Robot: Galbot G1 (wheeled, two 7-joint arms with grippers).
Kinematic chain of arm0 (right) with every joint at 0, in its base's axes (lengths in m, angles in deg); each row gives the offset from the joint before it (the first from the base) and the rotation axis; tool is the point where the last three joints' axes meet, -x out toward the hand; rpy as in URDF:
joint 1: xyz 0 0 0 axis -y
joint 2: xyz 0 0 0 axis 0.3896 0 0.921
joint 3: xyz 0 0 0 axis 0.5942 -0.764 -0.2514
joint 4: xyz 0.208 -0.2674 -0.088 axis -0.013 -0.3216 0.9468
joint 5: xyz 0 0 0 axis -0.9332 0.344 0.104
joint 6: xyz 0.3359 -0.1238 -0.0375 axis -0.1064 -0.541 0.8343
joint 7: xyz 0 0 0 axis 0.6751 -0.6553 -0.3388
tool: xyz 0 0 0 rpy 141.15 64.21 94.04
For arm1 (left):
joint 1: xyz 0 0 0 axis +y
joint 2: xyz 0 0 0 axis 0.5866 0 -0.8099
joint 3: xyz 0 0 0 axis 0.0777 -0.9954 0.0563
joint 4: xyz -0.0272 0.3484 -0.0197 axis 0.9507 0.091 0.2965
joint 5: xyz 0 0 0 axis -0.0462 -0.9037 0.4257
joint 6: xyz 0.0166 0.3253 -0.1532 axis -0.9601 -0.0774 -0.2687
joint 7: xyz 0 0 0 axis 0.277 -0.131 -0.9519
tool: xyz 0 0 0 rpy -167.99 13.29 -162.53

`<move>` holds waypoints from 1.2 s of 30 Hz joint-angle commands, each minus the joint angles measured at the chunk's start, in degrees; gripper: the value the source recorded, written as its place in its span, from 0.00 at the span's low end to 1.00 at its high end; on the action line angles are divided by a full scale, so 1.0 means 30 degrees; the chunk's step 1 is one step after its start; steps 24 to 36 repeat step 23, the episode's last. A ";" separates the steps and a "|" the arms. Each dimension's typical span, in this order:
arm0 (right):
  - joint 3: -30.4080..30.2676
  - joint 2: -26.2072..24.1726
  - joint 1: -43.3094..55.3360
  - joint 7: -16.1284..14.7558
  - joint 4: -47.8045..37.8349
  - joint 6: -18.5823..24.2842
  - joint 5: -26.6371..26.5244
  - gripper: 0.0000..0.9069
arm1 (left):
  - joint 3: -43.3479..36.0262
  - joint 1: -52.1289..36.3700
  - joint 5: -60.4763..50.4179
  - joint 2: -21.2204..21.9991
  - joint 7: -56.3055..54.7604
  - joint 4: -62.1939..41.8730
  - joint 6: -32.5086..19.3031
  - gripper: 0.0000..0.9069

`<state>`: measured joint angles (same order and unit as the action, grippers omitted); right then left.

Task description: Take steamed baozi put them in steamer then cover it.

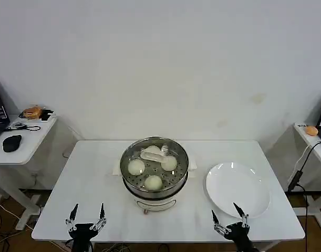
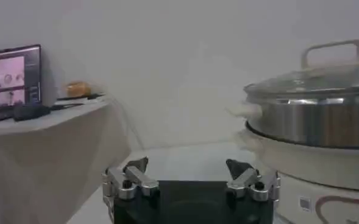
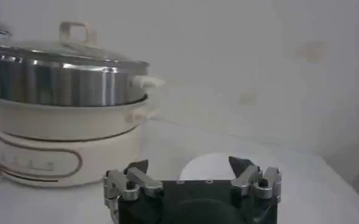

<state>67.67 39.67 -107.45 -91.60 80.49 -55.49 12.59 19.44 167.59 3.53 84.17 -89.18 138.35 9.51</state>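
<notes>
- The steamer (image 1: pixel 154 181) stands mid-tabletop (image 1: pixel 97 173), shiny steel on a white base, with the cover (image 1: pixel 154 157) seated on it, its pale handle (image 1: pixel 154 155) on top.
- Through the glass the buns (image 1: pixel 136 167) lie on the tray; three show plainly, and a fourth sits partly behind the handle.
- A bare white plate (image 1: pixel 237 188) lies on the tabletop to the steamer's right, apart from it.
- The left hand (image 1: pixel 86 217) hangs at the near left edge of the tabletop, fingers spread and holding nothing; from its wrist view the steamer (image 2: pixel 313 128) is close by.
- The right hand (image 1: pixel 229 218) sits at the near right edge, just before the plate, fingers likewise apart and empty.
- A side table (image 1: pixel 23 139) at far left carries a black mouse (image 1: pixel 11 143), cables and an orange-brown food item (image 1: pixel 32 112); a lit screen (image 2: pixel 13 76) stands there too.
- Another side table (image 1: pixel 312 139) at far right holds a small orange item (image 1: pixel 311 130).
- The base front bears a curved line marking (image 3: pixel 39 159); no writing can be read.
</notes>
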 commanded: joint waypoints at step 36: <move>-0.0754 -0.0046 0.0055 0.0197 0.0356 -0.0700 -0.0269 1.00 | -0.0426 0.0351 0.0143 0.0008 0.0295 0.0501 0.0617 1.00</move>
